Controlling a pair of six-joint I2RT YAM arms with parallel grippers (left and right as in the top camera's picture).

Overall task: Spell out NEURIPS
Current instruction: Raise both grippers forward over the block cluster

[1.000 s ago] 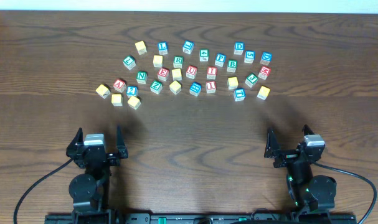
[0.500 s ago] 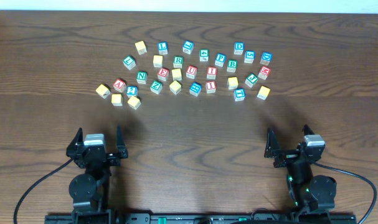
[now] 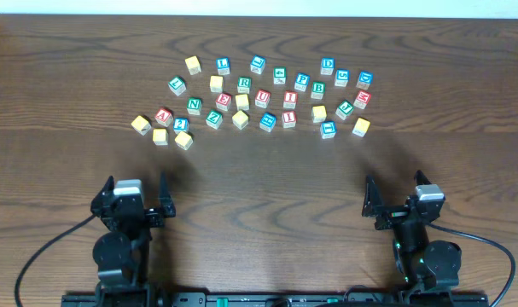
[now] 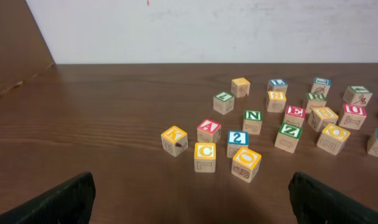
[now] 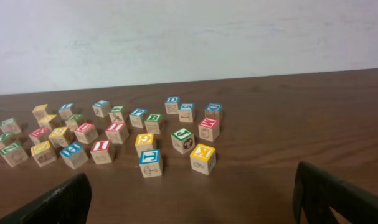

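The left gripper [image 3: 134, 192] sits at the near left edge of the table. Its two dark fingers are spread wide and hold nothing. In the left wrist view only its fingertips [image 4: 58, 202] show, at the bottom corners. The right gripper [image 3: 395, 194] sits at the near right, also spread wide and holding nothing. Both are well apart from the cubes.

Beyond them, a loose cluster of small alphabet cubes lies across the far middle of the table [image 3: 259, 188]. In the overhead view the green N cube [image 3: 194, 106] is at the left of the cluster, with the red E cube [image 3: 224, 101] near it on the right. The green R cube [image 3: 244, 83] lies just behind and to the right of E. The red U cube [image 3: 262, 98] and the red I cube [image 3: 290, 98] follow to the right. The blue P cube [image 3: 302, 82] lies just behind I. An S cannot be picked out with certainty.

Mixed among them are a blue L cube [image 3: 223, 64], a blue D cube [image 3: 328, 64], a green B cube [image 3: 318, 87], a red A cube [image 3: 163, 115] and a green Z cube [image 3: 213, 118]. The left wrist view shows a blue 2 cube [image 4: 237, 142] and a yellow C cube [image 4: 205, 155]. The right wrist view shows a yellow K cube [image 5: 202, 158] and a red M cube [image 5: 208, 127].

The cubes are pale wood with coloured borders, and several show plain yellow faces. The table is dark brown with a visible grain. A white wall [image 5: 189, 37] stands behind it.
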